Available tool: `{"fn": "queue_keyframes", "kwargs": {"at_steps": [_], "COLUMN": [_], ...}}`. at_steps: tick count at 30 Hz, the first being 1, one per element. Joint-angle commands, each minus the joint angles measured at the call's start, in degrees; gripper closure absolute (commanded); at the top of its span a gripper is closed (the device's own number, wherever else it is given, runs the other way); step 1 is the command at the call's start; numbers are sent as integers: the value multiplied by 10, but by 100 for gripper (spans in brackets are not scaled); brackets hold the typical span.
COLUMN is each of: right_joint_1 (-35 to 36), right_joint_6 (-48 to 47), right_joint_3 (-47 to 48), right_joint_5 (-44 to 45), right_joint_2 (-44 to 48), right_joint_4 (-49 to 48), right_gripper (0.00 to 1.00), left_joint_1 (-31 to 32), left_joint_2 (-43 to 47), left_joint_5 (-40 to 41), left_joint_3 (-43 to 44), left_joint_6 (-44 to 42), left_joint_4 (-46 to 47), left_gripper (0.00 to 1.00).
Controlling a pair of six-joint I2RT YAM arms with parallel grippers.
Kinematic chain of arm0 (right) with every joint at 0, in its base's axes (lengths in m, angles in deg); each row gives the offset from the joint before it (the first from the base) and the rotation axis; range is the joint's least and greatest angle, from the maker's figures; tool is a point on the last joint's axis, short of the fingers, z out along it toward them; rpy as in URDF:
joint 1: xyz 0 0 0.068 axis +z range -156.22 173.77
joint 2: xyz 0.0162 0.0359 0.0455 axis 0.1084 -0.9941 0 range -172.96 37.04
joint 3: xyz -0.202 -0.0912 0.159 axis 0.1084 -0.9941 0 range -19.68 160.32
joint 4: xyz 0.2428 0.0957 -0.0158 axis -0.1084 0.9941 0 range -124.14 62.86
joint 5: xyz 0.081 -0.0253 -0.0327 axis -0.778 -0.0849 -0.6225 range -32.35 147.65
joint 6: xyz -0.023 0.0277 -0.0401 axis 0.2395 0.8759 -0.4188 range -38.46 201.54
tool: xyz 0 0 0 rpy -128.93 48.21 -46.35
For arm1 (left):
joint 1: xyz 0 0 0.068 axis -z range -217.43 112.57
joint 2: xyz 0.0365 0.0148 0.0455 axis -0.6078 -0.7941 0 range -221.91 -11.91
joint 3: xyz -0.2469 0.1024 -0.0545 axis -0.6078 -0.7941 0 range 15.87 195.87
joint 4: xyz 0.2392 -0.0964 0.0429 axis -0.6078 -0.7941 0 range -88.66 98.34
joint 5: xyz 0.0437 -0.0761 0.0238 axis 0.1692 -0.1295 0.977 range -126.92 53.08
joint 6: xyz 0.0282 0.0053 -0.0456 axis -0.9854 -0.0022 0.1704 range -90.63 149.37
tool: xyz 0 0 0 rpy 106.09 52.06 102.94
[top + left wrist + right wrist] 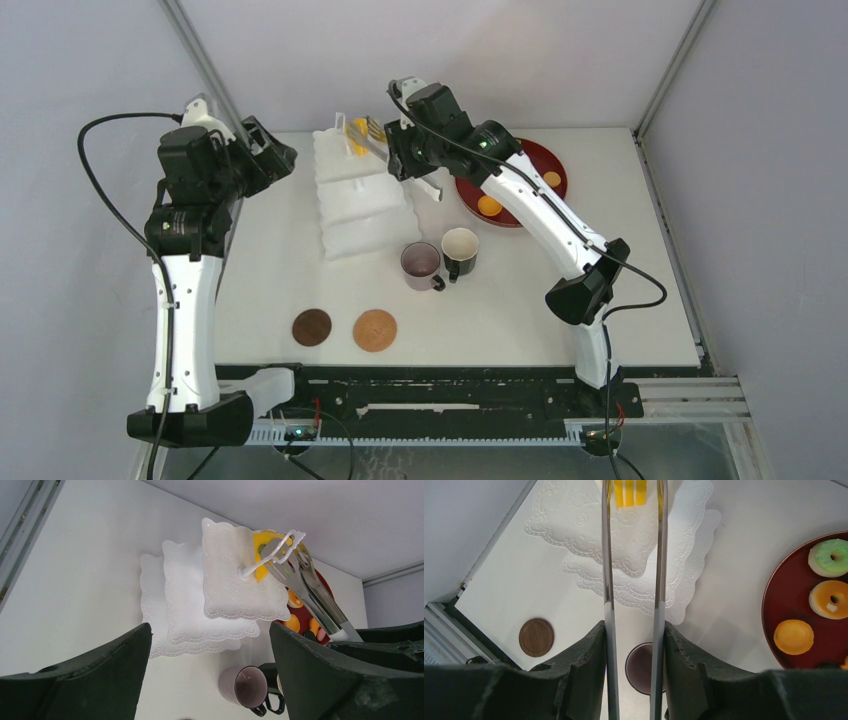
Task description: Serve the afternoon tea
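Note:
The white three-tier stand (pixel 358 200) stands at the back left of the table. A yellow pastry (pixel 357 136) is at its top tier. My right gripper (pixel 402 158) holds the long metal tongs (pixel 381 140). In the right wrist view the tongs (pixel 606 580) have one blade on each side of the yellow pastry (pixel 630 492), over the stand (pixel 574 525). My left gripper (pixel 278 157) is open and empty, raised left of the stand. The mauve mug (pixel 420 264) and black mug (pixel 460 250) stand side by side. Two brown coasters (pixel 312 327) (pixel 375 329) lie near the front.
The dark red tray (pixel 520 160) lies right of the stand and holds more pastries: a green donut (pixel 830 557), an orange donut (pixel 830 599) and an orange tart (pixel 793 636). White walls and metal posts bound the table at the back and sides.

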Motion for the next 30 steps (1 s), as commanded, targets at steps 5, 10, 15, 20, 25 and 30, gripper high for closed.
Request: {"fn": "queue_keyframes", "kwargs": {"at_steps": [5, 10, 15, 20, 25, 30], "right_joint_1": [8, 11, 15, 21, 14, -39], "right_joint_6": [-5, -4, -3, -2, -4, 30], "right_joint_3": [17, 11, -21, -50, -132, -266], "right_joint_5": [-2, 11, 19, 31, 80, 85], "right_joint_2": [36, 53, 97, 130, 192, 291], "right_joint_4": [-34, -39, -60, -64, -79, -112], "right_gripper": [48, 48, 48, 48, 49, 49], "left_joint_1": [-5, -5, -5, -5, 12, 71], "left_joint_2": [1, 3, 4, -9, -54, -141], "left_joint_5": [-19, -17, -17, -39, -74, -48], "left_joint_3": [-6, -8, -6, 3, 38, 138], "left_joint_6": [4, 5, 4, 3, -44, -122], "left_joint_4": [21, 19, 20, 34, 46, 7], "left_gripper": [8, 8, 8, 8, 7, 5]}}
